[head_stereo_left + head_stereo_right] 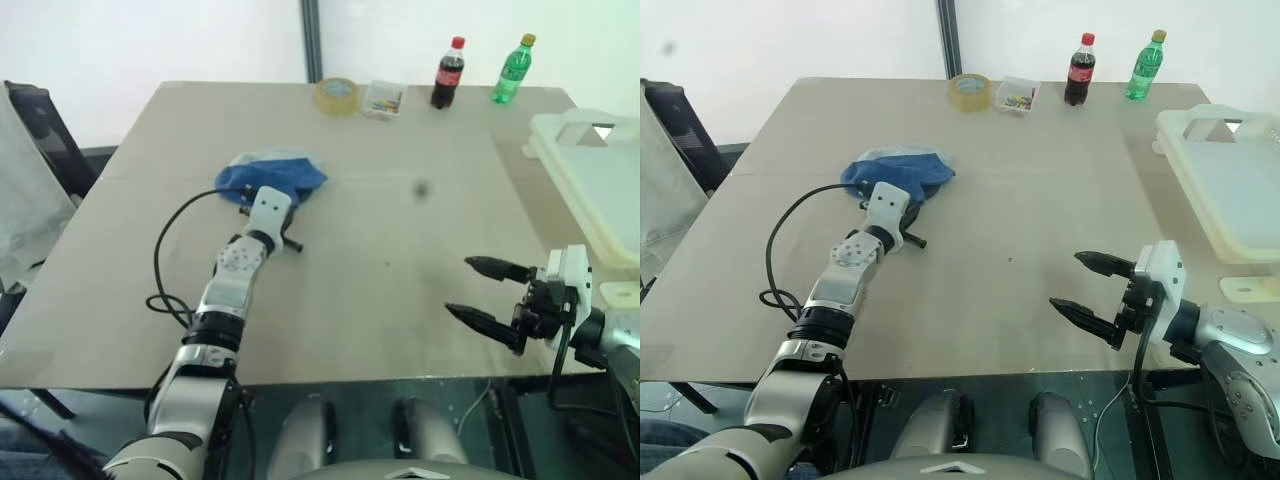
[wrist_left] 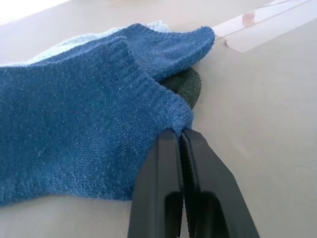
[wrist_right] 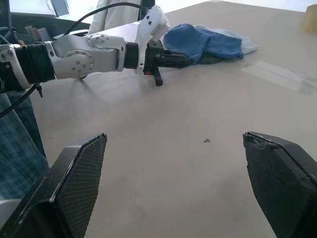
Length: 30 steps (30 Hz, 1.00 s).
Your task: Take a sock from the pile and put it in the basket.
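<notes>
L gripper (image 2: pixel 181 136) pinching blue sock (image 2: pixel 89 129) at pile, R gripper (image 1: pixel 478 291) fingers wide

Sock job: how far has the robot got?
Early stage. The left gripper is shut on the edge of a blue sock, which lies on the pile on the table. Lifting it and carrying it across to the basket is left. The right gripper hangs open, holding nothing.
</notes>
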{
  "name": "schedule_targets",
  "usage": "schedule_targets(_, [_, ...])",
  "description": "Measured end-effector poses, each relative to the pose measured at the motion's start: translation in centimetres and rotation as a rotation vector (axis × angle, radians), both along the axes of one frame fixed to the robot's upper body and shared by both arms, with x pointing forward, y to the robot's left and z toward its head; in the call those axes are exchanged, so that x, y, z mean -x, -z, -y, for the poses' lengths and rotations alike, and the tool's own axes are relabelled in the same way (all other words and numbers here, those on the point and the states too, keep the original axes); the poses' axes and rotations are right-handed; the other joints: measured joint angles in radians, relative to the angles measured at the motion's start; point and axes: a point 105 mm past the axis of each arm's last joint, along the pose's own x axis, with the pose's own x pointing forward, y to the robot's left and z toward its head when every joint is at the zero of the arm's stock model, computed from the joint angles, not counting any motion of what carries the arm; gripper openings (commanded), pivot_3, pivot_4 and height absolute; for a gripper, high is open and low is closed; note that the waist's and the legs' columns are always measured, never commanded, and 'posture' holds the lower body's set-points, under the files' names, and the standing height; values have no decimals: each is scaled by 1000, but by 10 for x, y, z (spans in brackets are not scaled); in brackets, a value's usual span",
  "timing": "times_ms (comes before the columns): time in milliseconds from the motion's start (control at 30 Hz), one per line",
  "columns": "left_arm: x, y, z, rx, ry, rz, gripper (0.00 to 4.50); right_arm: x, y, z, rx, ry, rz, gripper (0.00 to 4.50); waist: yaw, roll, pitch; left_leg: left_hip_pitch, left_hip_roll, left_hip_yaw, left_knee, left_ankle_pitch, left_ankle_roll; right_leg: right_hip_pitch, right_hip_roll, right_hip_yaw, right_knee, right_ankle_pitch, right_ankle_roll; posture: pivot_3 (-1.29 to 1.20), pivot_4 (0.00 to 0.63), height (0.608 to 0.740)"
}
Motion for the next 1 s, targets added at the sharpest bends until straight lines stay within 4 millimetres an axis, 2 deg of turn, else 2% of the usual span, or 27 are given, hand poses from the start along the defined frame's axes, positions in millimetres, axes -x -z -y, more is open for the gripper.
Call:
schedule_targets(133, [11, -2, 15, 149, 34, -71, 50, -1, 1, 1, 0, 5, -3, 4500, 2, 0, 0, -1, 0, -1, 0, 0, 0, 0, 0, -1, 0, 0, 0, 0, 150, 740])
schedule_targets(233, [34, -13, 52, 344, 160, -233, 50, -1, 2, 2, 0, 9, -6, 4500, 4, -1, 1, -2, 0, -2, 0, 0, 0, 0, -1, -1, -1, 0, 1, 0, 150, 740])
schedule_targets(267, [44, -17, 68, 369, 226, -285, 50, -1, 2, 2, 0, 11, -7, 4500, 3, -1, 1, -2, 0, -2, 0, 0, 0, 0, -1, -1, 0, 0, 0, 0, 150, 740])
schedule_targets(533, [85, -10, 132, 452, 379, -494, 50, -4, 2, 4, 2, 28, -4, 4500, 0, -1, 1, 0, -1, -2, 1, 0, 0, 0, 3, 0, 0, -2, -3, 0, 150, 740])
schedule_targets(567, [89, -11, 137, 460, 392, -506, 321, -4, 2, 4, 2, 29, -4, 4500, 0, -1, 1, 0, -1, -2, 0, 0, 0, 0, 3, 0, 0, -2, -3, 0, 150, 740])
schedule_targets(667, [94, -12, 141, 469, 399, -515, 1319, -4, 2, 4, 3, 35, -5, 4500, -2, -1, 1, 0, -1, -2, 0, 0, 0, 0, 3, 1, 0, -2, -3, 0, 150, 740])
schedule_targets(767, [95, -12, 140, 471, 385, -521, 2773, -6, 3, 4, 5, 56, -9, 4500, 0, -1, 1, 0, -1, -2, 1, 0, 0, 0, 3, 1, 0, -2, -3, 0, 150, 740])
schedule_targets(900, [97, -20, 134, 534, 444, -522, 2773, -12, 7, -2, 10, 77, -13, 4500, -1, -1, 1, 0, -1, -1, 1, 0, 0, 0, 3, 1, 0, -2, -3, 0, 150, 740])
schedule_targets(967, [99, -37, 130, 590, 521, -471, 2773, -17, 11, -4, 15, 101, -21, 4500, -2, -1, 1, 0, 0, -1, 1, 0, 0, -1, 3, 1, 0, -2, -4, 0, 150, 740])
schedule_targets(1000, [99, -51, 124, 633, 576, -419, 2773, -21, 14, -6, 24, 117, -31, 4500, -3, -1, 1, 0, 0, -1, 1, 0, 0, -1, 3, 1, 0, -2, -4, 0, 150, 740])
